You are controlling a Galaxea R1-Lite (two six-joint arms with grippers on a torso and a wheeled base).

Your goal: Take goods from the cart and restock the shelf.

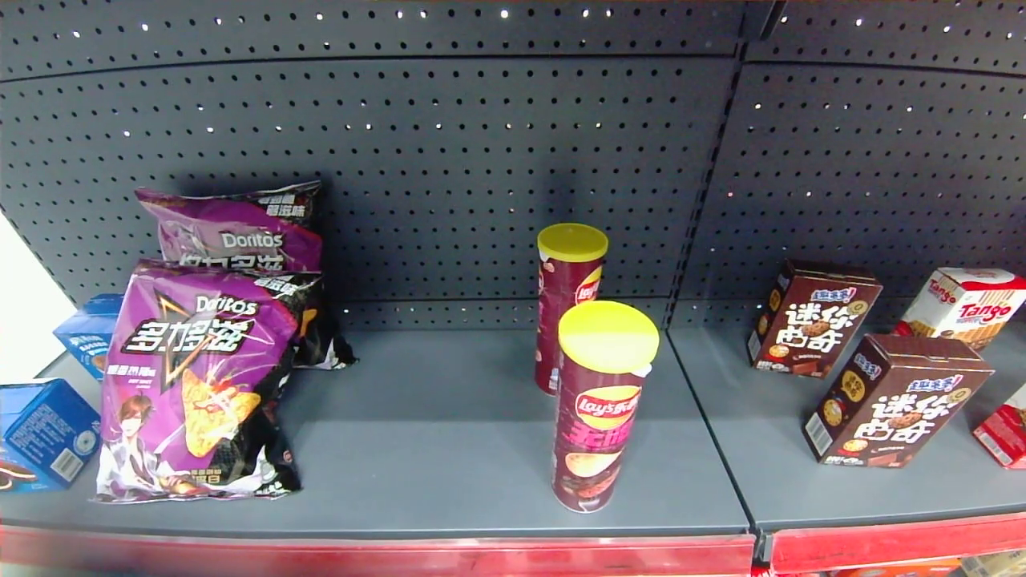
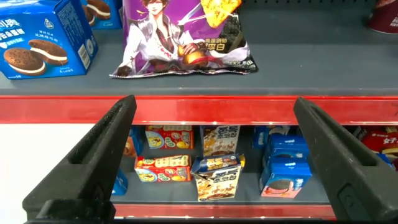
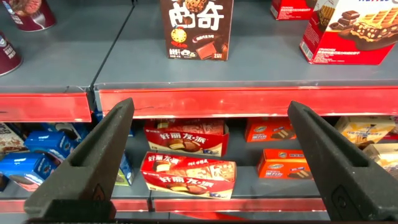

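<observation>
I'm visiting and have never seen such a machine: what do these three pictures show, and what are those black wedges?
It is a wheeled robot with two arms, restocking a shop shelf. The large picture comes from a camera on its head, looking down at the shelf: two purple chip bags on the left, two tall tubes with yellow lids in the middle, brown boxes on the right, blue boxes at the far left. The two small pictures come from cameras on its wrists. The black wedges are each arm's jaws, wide open and holding nothing, in front of the shelf's red edge, with more boxes lower down.
</observation>
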